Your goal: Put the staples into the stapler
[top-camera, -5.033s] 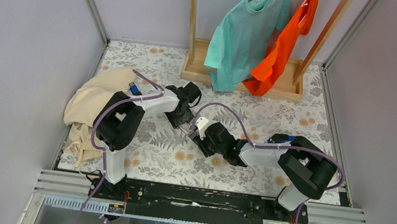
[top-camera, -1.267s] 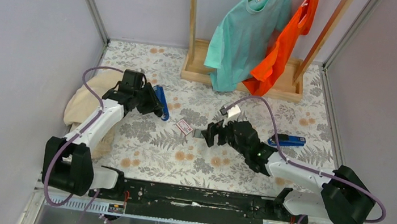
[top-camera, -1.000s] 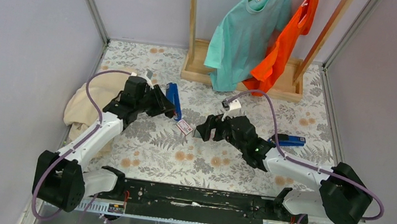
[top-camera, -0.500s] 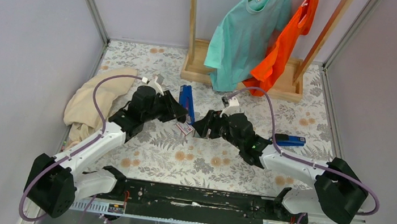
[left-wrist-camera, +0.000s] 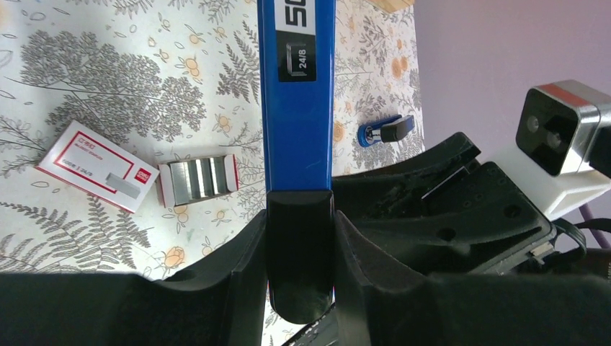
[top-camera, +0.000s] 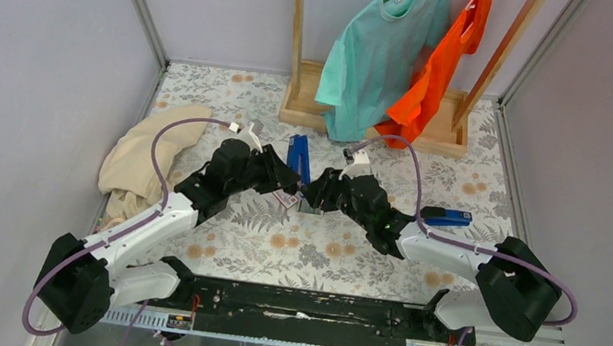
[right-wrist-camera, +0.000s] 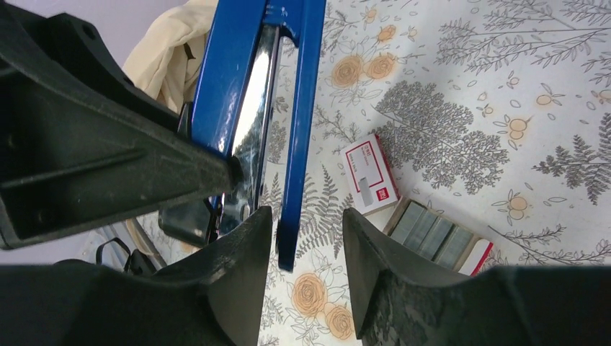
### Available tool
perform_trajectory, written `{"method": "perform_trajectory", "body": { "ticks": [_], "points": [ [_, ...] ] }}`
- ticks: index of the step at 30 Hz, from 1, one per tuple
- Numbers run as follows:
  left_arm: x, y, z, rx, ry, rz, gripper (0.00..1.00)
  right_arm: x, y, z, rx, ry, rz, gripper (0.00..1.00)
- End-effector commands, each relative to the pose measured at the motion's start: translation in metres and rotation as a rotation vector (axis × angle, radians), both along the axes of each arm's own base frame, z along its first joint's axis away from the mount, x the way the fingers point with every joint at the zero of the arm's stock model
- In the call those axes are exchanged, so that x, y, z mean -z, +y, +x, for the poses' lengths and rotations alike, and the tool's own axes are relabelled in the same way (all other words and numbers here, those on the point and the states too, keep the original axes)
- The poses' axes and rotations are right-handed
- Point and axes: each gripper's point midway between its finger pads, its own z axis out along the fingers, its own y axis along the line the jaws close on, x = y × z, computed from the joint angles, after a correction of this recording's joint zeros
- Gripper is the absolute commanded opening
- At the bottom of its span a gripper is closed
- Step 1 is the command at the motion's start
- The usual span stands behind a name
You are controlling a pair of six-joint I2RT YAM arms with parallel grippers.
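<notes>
My left gripper is shut on the black rear end of a blue stapler and holds it above the floral mat; the wrist view shows the stapler running straight out from that gripper. In the right wrist view the stapler stands hinged open, with its chrome magazine showing. My right gripper is open, and the tip of the stapler's thin blue arm lies between the fingers of that gripper without touching them. The staples are silvery blocks in an open tray on the mat.
A white and red staple box sleeve lies beside the tray. A second blue stapler lies to the right. A beige cloth is heaped at the left. A wooden rack with a teal shirt and an orange shirt stands at the back.
My left arm carried the blue stapler from beside the beige cloth to the middle. My right gripper moved left and back to meet it, and its fingers now stand around the stapler's tip.
</notes>
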Motion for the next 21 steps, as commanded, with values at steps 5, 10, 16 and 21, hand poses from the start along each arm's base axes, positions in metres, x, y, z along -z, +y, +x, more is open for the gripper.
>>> {"method": "perform_trajectory", "body": {
  "ticks": [5, 10, 16, 21],
  "points": [
    [-0.047, -0.021, 0.004, 0.008, -0.160, -0.134, 0.00, -0.014, 0.003, 0.015, 0.051, -0.063, 0.067, 0.46],
    [-0.051, -0.022, 0.002, 0.016, -0.158, -0.137, 0.00, -0.004, 0.001, 0.015, 0.049, -0.065, 0.037, 0.30],
    [-0.055, -0.015, 0.000, 0.002, -0.155, -0.100, 0.00, 0.005, -0.021, 0.019, 0.076, -0.089, -0.030, 0.00],
    [-0.057, -0.005, -0.003, -0.014, -0.153, -0.061, 0.00, 0.006, -0.041, 0.022, 0.063, -0.114, -0.072, 0.00]
  ]
}}
